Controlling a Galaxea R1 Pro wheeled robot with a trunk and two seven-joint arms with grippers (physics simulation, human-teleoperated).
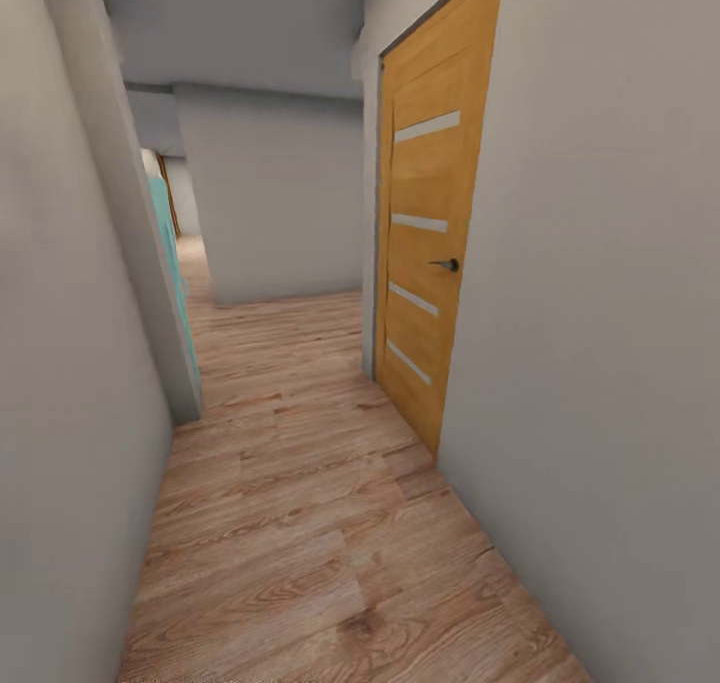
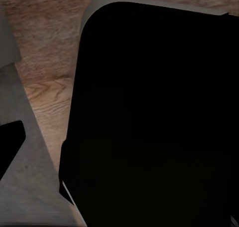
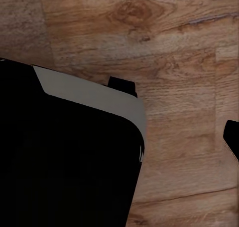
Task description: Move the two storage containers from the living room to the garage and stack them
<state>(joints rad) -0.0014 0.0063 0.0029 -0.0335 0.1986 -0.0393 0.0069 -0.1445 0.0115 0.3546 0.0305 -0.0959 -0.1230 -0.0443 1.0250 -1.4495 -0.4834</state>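
Note:
The two storage containers, the living room and the garage are out of view. I am in a narrow corridor laid with light wood planks [image 1: 300, 523]. In the left wrist view a dark fingertip [image 2: 10, 147] of the left gripper shows at the picture's edge, in front of the wall and beside my black base [image 2: 159, 117]. In the right wrist view a dark fingertip [image 3: 233, 139] of the right gripper sits at the picture's edge, over bare planks and apart from the base [image 3: 64, 172]. Neither gripper holds anything.
A closed wooden door [image 1: 430, 243] with pale slats and a dark handle [image 1: 447, 264] stands in the right wall. White walls close in on both sides. A teal panel [image 1: 170, 263] shows at the left wall's corner. Ahead, a white wall [image 1: 280, 193] ends the corridor, with an opening to its left.

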